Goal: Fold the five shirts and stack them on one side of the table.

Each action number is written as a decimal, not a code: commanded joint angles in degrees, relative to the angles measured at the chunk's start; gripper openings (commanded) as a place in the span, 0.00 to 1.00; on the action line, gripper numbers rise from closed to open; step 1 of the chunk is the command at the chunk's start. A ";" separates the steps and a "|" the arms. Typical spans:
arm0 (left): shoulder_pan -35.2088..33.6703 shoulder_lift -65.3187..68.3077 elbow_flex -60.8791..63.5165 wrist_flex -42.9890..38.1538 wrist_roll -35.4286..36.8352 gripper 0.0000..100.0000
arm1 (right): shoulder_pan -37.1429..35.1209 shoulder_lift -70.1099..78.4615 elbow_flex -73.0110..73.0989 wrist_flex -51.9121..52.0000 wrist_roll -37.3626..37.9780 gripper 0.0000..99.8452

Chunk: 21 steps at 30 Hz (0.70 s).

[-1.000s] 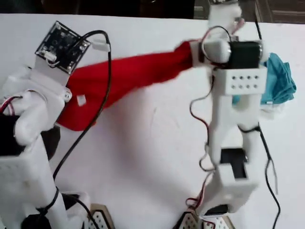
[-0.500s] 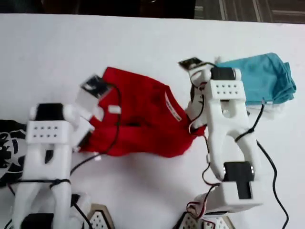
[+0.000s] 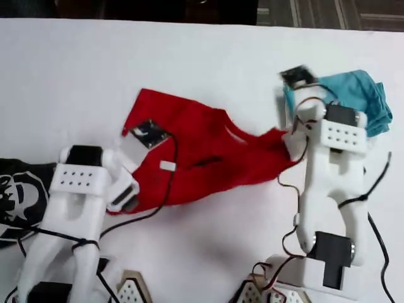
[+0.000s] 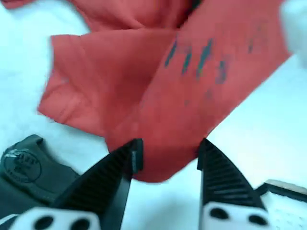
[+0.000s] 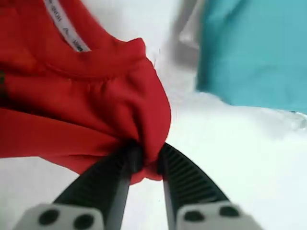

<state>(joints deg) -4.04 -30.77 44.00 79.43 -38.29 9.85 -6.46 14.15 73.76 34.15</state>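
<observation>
Tabletop (image 3: pixel 76 76), high view: red shirt (image 3: pixel 202 158) lies crumpled at centre, teal shirt (image 3: pixel 356 101) far right, black shirt (image 3: pixel 19 189) at the left edge. Left wrist view: left gripper (image 4: pixel 168 155) released, fingers spread over the red shirt's edge. Right wrist view: right gripper (image 5: pixel 146 155) clenched on a bunched fold of the red shirt, near the teal shirt.

A plain white tabletop (image 3: pixel 208 57) spreads wide; beyond the tabletop's far edge runs a strip of dark floor (image 3: pixel 328 12).
</observation>
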 commanded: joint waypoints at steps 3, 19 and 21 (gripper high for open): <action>1.23 -1.41 -5.58 -0.26 -0.26 0.21 | 1.01 0.31 -0.26 -0.31 0.70 0.13; 2.73 43.60 -26.33 -14.42 6.59 0.21 | 1.01 -11.65 -0.26 6.64 0.35 0.17; 1.93 49.85 -34.15 -14.33 6.68 0.21 | 1.01 -13.58 -0.26 8.57 0.44 0.17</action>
<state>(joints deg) -0.97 11.16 20.88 65.80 -32.31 10.20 -15.43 14.15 79.82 34.33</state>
